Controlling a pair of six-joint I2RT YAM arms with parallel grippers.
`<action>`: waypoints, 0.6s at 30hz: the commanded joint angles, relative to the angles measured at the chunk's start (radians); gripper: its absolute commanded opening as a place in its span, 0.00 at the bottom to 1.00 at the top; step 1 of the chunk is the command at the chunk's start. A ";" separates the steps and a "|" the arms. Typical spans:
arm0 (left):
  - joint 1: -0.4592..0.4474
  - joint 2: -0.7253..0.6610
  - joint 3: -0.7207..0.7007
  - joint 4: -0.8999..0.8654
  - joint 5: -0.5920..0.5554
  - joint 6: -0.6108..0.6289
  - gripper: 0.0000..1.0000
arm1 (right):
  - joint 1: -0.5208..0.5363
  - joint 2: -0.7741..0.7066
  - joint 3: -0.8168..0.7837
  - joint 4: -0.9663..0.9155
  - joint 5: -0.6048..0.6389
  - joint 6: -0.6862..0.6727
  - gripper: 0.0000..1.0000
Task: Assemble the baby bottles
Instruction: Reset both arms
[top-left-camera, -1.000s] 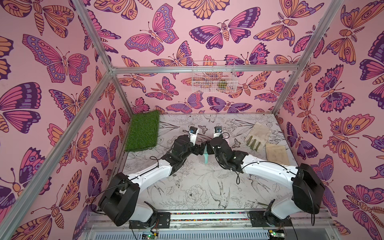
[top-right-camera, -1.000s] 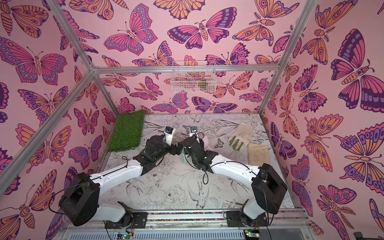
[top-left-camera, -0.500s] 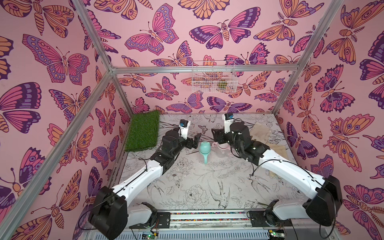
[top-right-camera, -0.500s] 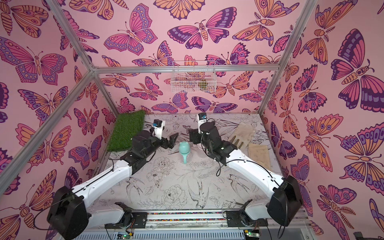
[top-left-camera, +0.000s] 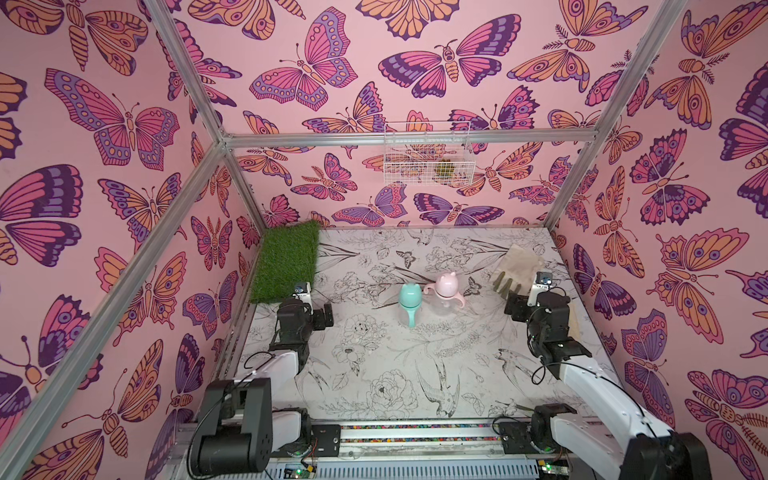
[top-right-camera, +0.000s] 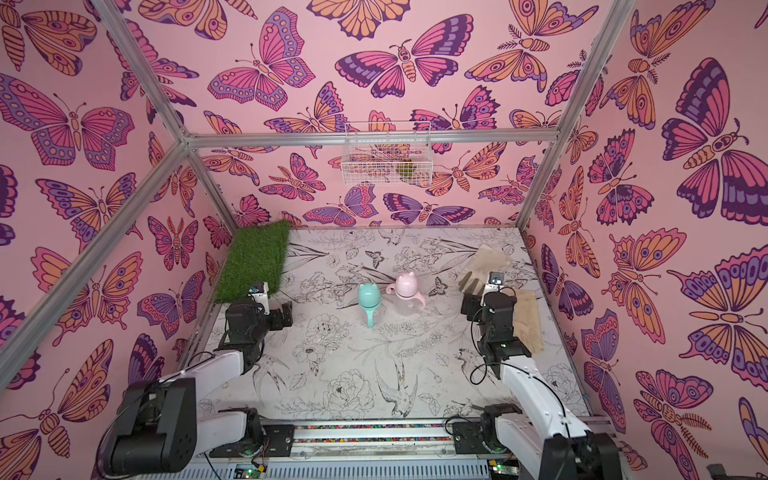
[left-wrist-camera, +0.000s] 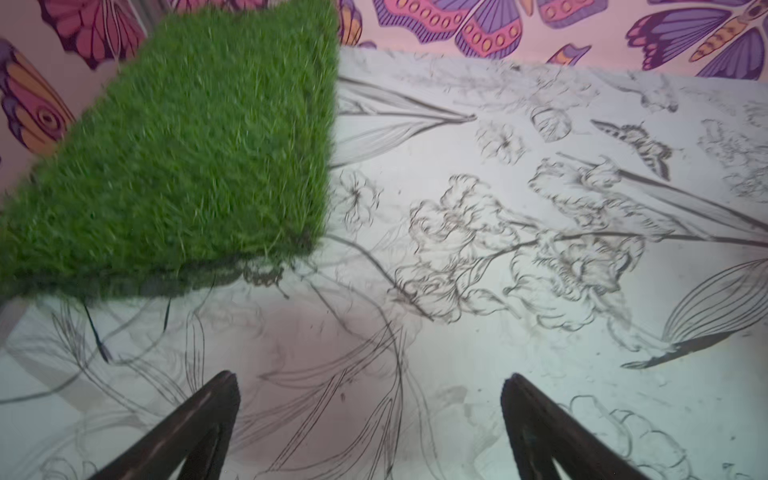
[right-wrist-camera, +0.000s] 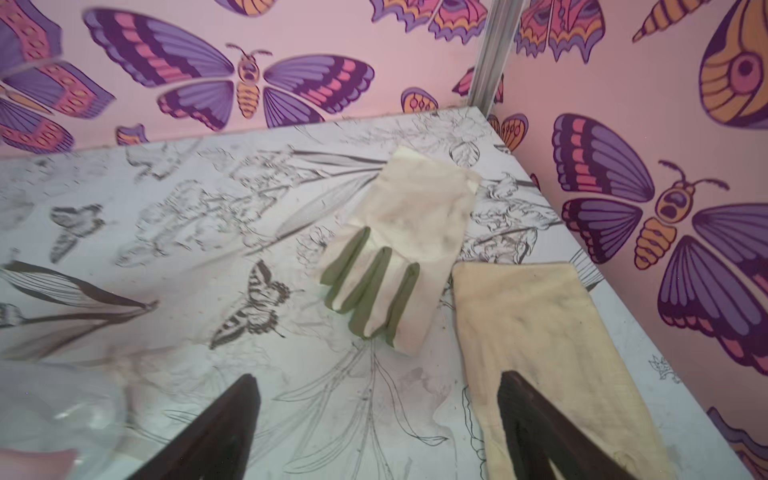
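Observation:
Two baby bottles stand upright side by side in the middle of the table. The teal bottle (top-left-camera: 410, 299) (top-right-camera: 369, 299) is on the left, the pink bottle (top-left-camera: 445, 289) (top-right-camera: 405, 289) on the right; each wears its eared dome cap. My left gripper (top-left-camera: 325, 318) (top-right-camera: 286, 319) is open and empty, well left of them, near the grass mat; its wrist view (left-wrist-camera: 370, 380) shows only bare table between the fingers. My right gripper (top-left-camera: 512, 306) (top-right-camera: 468, 306) (right-wrist-camera: 376, 380) is open and empty, to the right by the gloves. A clear bottle wall (right-wrist-camera: 62, 411) shows at that view's edge.
A green grass mat (top-left-camera: 286, 262) (left-wrist-camera: 187, 145) lies at the back left. Two beige gloves (top-left-camera: 517, 266) (right-wrist-camera: 399, 249) (right-wrist-camera: 540, 332) lie at the back right, one partly under my right arm. A wire basket (top-left-camera: 428, 160) hangs on the back wall.
Both grippers opened and let go at the bottles, then drew apart: the left arm went left, the right arm right. The bottles stayed standing in the middle.

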 joint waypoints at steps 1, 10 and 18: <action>0.015 0.018 -0.001 0.210 0.041 -0.017 1.00 | -0.033 0.108 -0.055 0.332 -0.015 -0.042 0.93; 0.020 0.203 -0.091 0.568 0.005 0.022 1.00 | -0.039 0.327 -0.047 0.513 -0.089 -0.081 0.99; 0.025 0.248 -0.022 0.446 0.010 0.022 1.00 | -0.056 0.510 -0.010 0.637 -0.119 -0.070 0.99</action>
